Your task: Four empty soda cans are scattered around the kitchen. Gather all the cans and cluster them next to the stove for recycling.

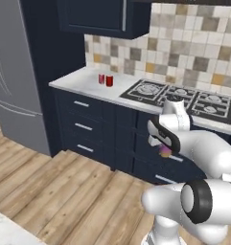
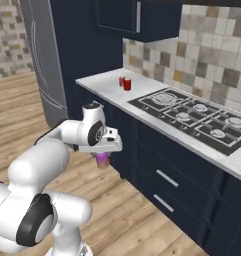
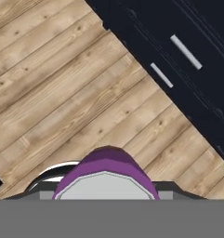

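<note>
Hanging under tool: purple-pink can w/ silvery top

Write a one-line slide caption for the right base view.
Gripper carries a purple can above the wood floor, while two red cans wait beside the stove.

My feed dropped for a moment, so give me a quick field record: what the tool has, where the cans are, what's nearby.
tool: hangs in front of the navy drawers, above the wood floor, pointing down
held: purple can, gripped at its top
jaws: closed on the can
cans on counter: two red cans, upright, close together
their place: marble counter, left of the stove, apart from it
stove: grates bare, no can on it
fridge: grey fridge at the far left
</note>
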Controlling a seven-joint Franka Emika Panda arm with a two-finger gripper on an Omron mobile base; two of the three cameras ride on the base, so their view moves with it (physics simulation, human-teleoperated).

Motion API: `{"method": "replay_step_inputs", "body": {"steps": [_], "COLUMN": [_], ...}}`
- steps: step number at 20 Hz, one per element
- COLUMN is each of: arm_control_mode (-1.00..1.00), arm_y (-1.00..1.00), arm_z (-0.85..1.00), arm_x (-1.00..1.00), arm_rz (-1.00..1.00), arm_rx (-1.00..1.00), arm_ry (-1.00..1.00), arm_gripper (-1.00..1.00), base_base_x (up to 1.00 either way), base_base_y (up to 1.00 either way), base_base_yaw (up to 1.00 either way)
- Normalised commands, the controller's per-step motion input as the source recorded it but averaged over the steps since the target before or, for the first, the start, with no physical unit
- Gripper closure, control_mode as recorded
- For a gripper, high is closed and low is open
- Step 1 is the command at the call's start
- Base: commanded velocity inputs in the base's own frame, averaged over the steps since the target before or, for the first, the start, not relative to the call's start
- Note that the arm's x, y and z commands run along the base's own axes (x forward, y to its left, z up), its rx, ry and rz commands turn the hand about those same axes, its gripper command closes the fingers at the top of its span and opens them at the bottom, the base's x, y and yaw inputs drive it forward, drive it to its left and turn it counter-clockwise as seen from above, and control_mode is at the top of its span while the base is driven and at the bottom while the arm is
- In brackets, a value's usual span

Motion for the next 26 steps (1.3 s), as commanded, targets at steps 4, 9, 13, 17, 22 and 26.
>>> {"method": "replay_step_inputs", "body": {"steps": [4,9,13,17,22,26], "arm_control_mode": [1.00,1.00,1.00,1.00,1.00,1.00], "arm_y": [0.00,0.00,0.00,0.00,0.00,0.00], "arm_z": [0.00,0.00,0.00,0.00,0.00,0.00], "arm_x": [0.00,0.00,0.00,0.00,0.00,0.00], "arm_rz": [0.00,0.00,0.00,0.00,0.00,0.00], "arm_rx": [0.00,0.00,0.00,0.00,0.00,0.00], "arm_ry": [0.00,0.00,0.00,0.00,0.00,0.00], "arm_gripper": [1.00,1.00,1.00,1.00,1.00,1.00], "base_base_x": [0.75,0.74,0.73,0.74,0.72,0.71], "base_base_y": [0.00,0.00,0.00,0.00,0.05,0.11], "base_base_yaw": [0.01,0.01,0.00,0.00,-0.02,-0.04]}}
